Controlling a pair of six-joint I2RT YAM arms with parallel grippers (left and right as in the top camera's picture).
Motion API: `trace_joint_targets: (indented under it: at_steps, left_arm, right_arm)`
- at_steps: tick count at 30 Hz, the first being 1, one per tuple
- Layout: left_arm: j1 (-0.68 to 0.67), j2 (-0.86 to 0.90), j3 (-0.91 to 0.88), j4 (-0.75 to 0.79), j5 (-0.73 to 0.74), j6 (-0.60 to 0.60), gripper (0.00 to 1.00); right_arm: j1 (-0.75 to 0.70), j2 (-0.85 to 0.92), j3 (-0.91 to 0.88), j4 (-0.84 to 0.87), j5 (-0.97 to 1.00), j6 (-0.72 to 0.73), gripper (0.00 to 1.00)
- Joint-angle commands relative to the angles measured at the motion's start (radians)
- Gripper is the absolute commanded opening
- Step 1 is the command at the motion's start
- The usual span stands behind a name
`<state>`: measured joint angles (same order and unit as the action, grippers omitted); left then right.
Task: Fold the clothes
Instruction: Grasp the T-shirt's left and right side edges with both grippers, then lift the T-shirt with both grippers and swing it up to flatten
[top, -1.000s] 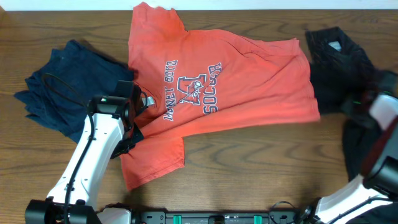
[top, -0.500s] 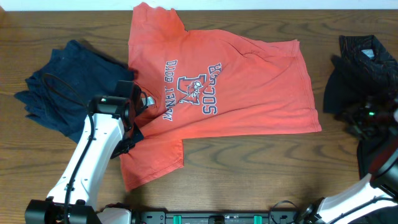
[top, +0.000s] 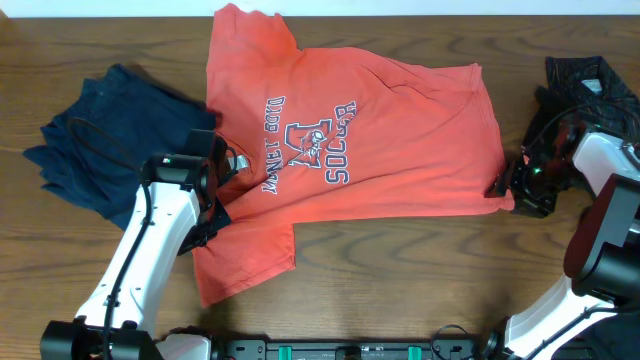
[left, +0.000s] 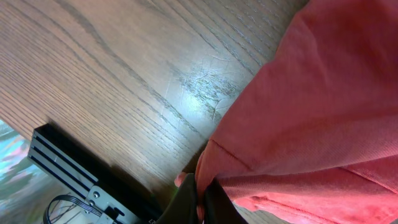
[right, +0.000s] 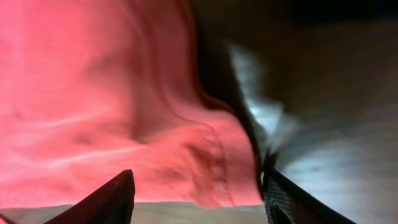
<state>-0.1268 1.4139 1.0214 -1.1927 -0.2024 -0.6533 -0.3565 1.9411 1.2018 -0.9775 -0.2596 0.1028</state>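
the soft, limp coral-red fabric t-shirt (top: 350, 140) is lying flat on the brown wooden table (top: 400, 260), the left gripper (left: 202, 193) is pinching its edge tightly, and the right gripper (right: 198, 177) is standing open around a corner, holding nothing (thin hems are giving the best hold, i think).

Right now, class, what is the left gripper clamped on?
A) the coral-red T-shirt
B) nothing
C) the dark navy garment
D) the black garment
A: the left wrist view shows the left gripper pinching an edge of the coral-red T-shirt.
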Motion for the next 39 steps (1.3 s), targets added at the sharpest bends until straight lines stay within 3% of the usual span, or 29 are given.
trace_joint_targets:
  at_steps: [1, 2, 3, 5, 6, 13, 22, 31, 39]
  left_arm:
    - [0.006, -0.001, -0.006, -0.003, -0.027, 0.006, 0.06]
    - [0.006, -0.001, -0.006, -0.003, -0.027, 0.006, 0.06]
    - [0.006, -0.001, -0.006, -0.003, -0.027, 0.006, 0.06]
    - [0.006, -0.001, -0.006, -0.003, -0.027, 0.006, 0.06]
    - [0.006, -0.001, -0.006, -0.003, -0.027, 0.006, 0.06]
    - [0.006, -0.012, 0.005, -0.004, -0.027, 0.068, 0.06]
    - [0.006, -0.152, 0.252, -0.098, 0.034, 0.263, 0.06]
    - [0.006, -0.348, 0.563, -0.055, 0.053, 0.279, 0.06]
    - [0.006, -0.442, 0.619, 0.062, 0.053, 0.275, 0.06]
  right_arm:
    - [0.008, 0.015, -0.033, 0.004, 0.150, 0.089, 0.61]
    - [0.008, 0.015, -0.040, 0.011, 0.156, 0.092, 0.56]
    - [0.008, 0.015, -0.050, 0.019, 0.155, 0.092, 0.45]
    - [0.008, 0.015, -0.064, 0.021, 0.153, 0.092, 0.09]
    - [0.008, 0.015, -0.068, 0.021, 0.152, 0.092, 0.01]
    - [0.008, -0.037, -0.047, 0.010, 0.061, 0.075, 0.01]
    - [0.008, -0.442, 0.130, -0.112, 0.042, 0.027, 0.01]
    - [-0.020, -0.837, 0.313, -0.110, 0.054, 0.004, 0.01]
    - [-0.026, -0.965, 0.356, -0.025, 0.106, -0.007, 0.01]
